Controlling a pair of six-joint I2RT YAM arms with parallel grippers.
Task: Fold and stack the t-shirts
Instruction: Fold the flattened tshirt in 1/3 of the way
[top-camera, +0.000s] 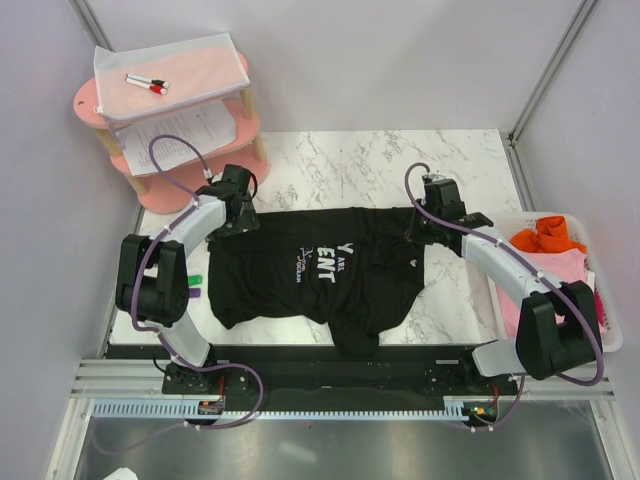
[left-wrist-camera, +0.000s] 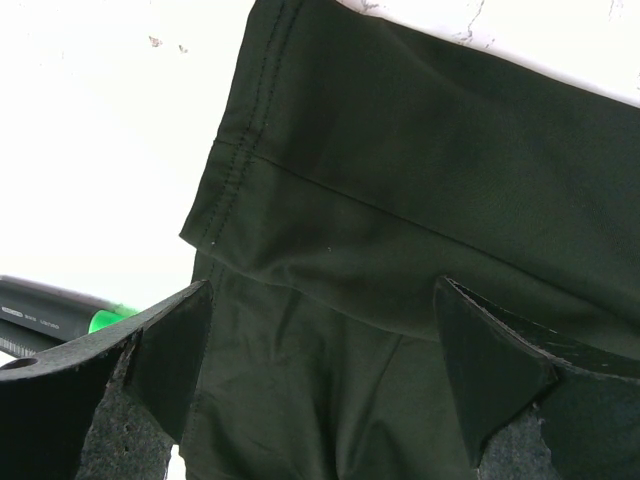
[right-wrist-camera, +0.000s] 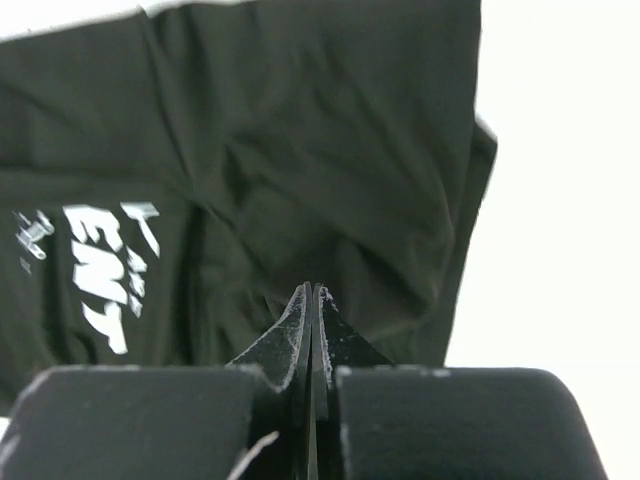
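Right gripper (right-wrist-camera: 312, 290) pressed together above black t-shirt (right-wrist-camera: 300, 150), pinch unclear; left gripper (left-wrist-camera: 322, 285) spread over it.

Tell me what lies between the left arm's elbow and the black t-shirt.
Two markers, one green-tipped, one purple-tipped, lie beside the black t-shirt; the top view shows them.
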